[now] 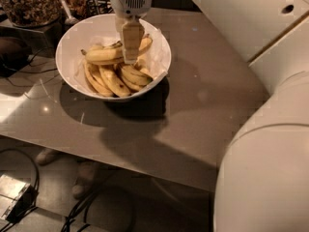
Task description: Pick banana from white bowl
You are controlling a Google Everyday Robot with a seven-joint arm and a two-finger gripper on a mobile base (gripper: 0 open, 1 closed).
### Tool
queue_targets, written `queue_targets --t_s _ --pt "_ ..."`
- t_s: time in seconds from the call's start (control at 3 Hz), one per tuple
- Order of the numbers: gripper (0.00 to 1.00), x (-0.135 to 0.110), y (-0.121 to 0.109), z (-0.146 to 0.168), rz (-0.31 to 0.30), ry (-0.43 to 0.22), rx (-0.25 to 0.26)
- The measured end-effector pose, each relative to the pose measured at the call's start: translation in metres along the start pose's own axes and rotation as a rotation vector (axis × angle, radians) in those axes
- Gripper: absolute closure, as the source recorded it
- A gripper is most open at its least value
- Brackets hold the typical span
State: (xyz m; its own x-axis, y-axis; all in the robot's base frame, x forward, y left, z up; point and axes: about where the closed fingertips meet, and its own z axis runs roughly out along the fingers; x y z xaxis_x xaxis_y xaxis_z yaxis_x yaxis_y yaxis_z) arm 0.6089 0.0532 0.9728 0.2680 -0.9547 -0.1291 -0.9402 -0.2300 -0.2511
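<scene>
The white bowl (71, 38) stands at the back left of the grey table (212, 95) and holds several bananas on thin white paper. The longest banana (104, 55) lies across the top of the pile, gently curved, its right end showing to the right of the gripper. My gripper (131, 58) hangs straight down from its white wrist (131, 1) into the middle of the bowl. Its tip is at the long banana, in front of its right half. Whether it touches the banana cannot be told.
A dark container of brown bits (29, 4) stands behind the bowl at the far left, with a dark round object (12, 52) and cables beside it. My white arm body (263, 168) fills the right foreground. Cables and a small box (12, 192) lie on the floor.
</scene>
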Motion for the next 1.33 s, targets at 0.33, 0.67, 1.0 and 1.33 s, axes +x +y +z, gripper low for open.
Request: queue_targets --t_s 0.33,0.67,1.0,1.33 --pt "0.25 -0.005 -0.004 0.015 -0.02 0.006 -0.025" --pt "0.27 -0.01 -0.004 0.033 -0.041 0.017 -0.062" --pt "0.45 -0.011 -0.006 0.046 -0.05 0.026 -0.083" --pt "0.69 -0.011 -0.006 0.046 -0.05 0.026 -0.083"
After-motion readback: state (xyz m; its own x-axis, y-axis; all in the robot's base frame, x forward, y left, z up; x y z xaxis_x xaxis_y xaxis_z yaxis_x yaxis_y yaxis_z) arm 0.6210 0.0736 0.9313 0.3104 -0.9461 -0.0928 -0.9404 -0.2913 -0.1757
